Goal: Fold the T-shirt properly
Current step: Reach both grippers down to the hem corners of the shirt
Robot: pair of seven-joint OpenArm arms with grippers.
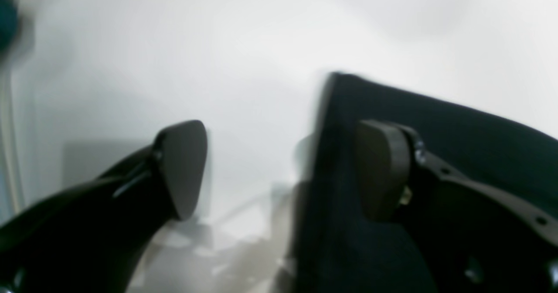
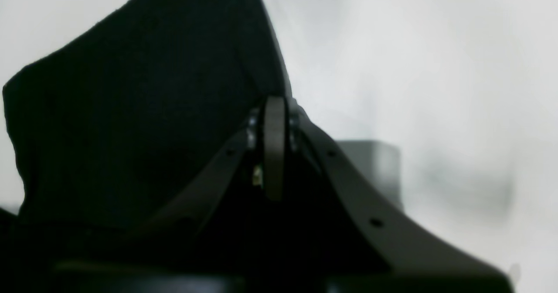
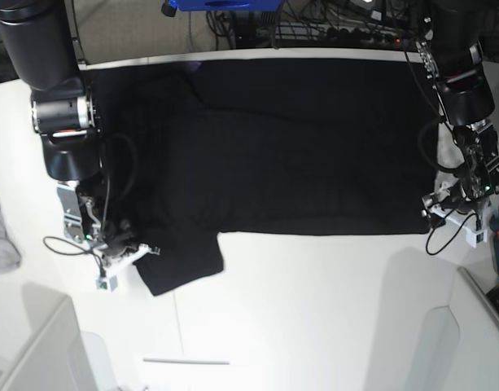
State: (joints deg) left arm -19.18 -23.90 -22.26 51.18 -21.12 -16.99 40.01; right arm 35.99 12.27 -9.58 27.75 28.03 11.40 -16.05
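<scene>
the t-shirt [image 3: 306,147] lies spread flat on the white counter [image 3: 314,309], a large plain black shape that takes up most of the far half of the surface. from the base view its near edge runs straight across the middle of the counter, and one short sleeve [image 3: 180,265] sticks out toward the near side at that view's left. the cloth looks smooth over the body, with faint creases near the sleeve and along the far edge. i see only black fabric; no print shows on the side facing up.

my right claw [image 2: 274,153] is clenched, its two pads pressed flat together. in my right wrist view a raised flap of the black fabric stands up just behind and beside the pads, but i cannot tell whether any cloth is caught between them. in the base view this claw sits at the sleeve's outer edge, touching or just beside it.

my left claw [image 1: 283,166] is released, the fingers [image 1: 183,166] spread wide. one finger hangs over bare counter, the other over the black cloth, with the shirt's edge running up between them. in the base view it sits at the shirt's near corner on that view's right.

a small grey cloth [image 3: 1,236] lies at the counter's edge, well apart from the shirt.
</scene>
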